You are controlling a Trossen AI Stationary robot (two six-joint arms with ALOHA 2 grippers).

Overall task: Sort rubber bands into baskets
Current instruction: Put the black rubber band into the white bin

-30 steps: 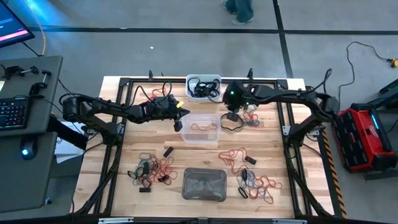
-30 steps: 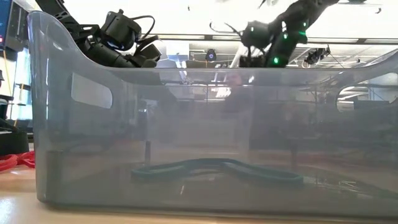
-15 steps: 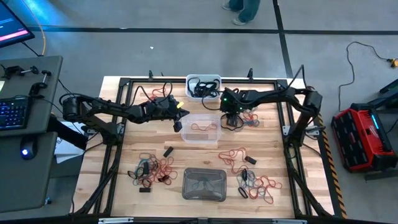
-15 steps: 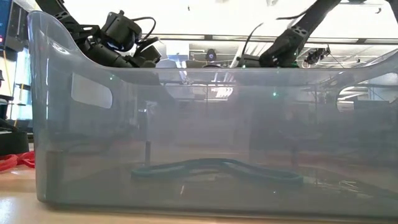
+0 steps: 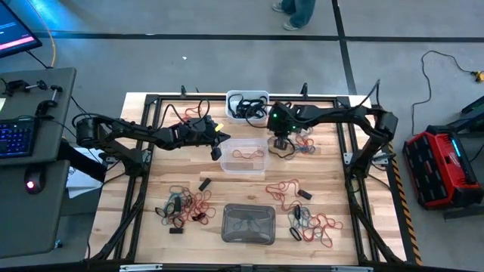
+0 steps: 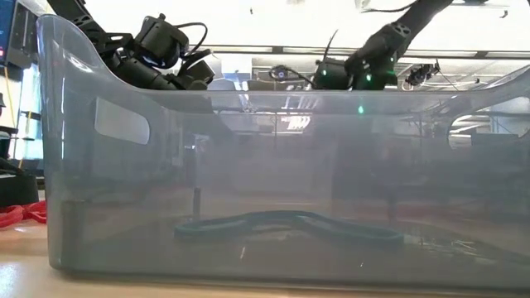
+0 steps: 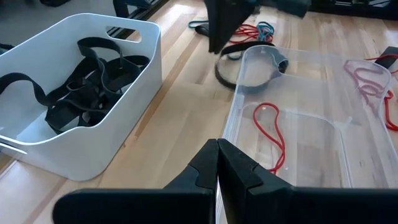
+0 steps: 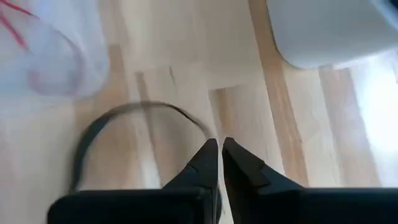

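Observation:
The white basket (image 5: 247, 104) at the far edge holds black rubber bands (image 7: 87, 81). The clear basket (image 5: 244, 156) at mid-table holds a red band (image 7: 270, 127). The grey basket (image 5: 249, 224) near the front holds a teal band (image 6: 281, 223). My right gripper (image 5: 281, 142) points down just right of the clear basket's far corner, shut on a black band (image 8: 124, 124) on the wood. My left gripper (image 7: 217, 149) hangs shut over the clear basket's left rim, touching nothing. My right gripper pinches the black band at one spot of its loop (image 8: 205, 134) between its two fingertips. The fingers come from above, pointing steeply down. The rest of the loop (image 7: 249, 78) curves away over the table beside the clear basket's corner.
Loose red, black and teal bands lie in heaps at the front left (image 5: 185, 205) and front right (image 5: 310, 223), with more at mid-right (image 5: 287, 187) and beside my right gripper (image 5: 306, 145). A dark frame (image 5: 151, 102) rims the table.
My right gripper has sunk toward the table beside the clear basket's far right corner, tipping a little more downward.

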